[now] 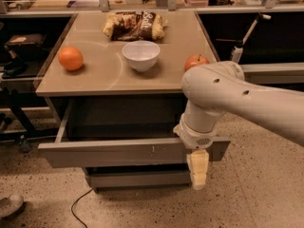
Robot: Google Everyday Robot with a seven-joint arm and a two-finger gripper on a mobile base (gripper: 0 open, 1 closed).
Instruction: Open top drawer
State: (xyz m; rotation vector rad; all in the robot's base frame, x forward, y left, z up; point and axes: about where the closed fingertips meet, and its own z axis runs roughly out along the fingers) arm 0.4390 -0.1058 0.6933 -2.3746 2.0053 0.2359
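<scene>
Camera view. The top drawer point(118, 152) is standing pulled well out toward the near side from under the desk point(104, 77), its flat front showing small white scuffs and its shallow interior lying open to view behind it. The task is therefore judged to be essentially done, with at most a little more travel and a retreat of the arm point(237, 99) left. The claw point(198, 172) is hanging pointed downward at the right end of the drawer front, crossing its lower edge and reaching down in front of the lower drawer point(137, 178) (whether it is released or clenched, or even touching the front, cannot be told). On the desk an orange point(71, 58) at left, a white bowl point(140, 55) in the middle, an apple point(195, 61) at right and a snack bag point(135, 25) at the far edge are sitting apart from one another.
</scene>
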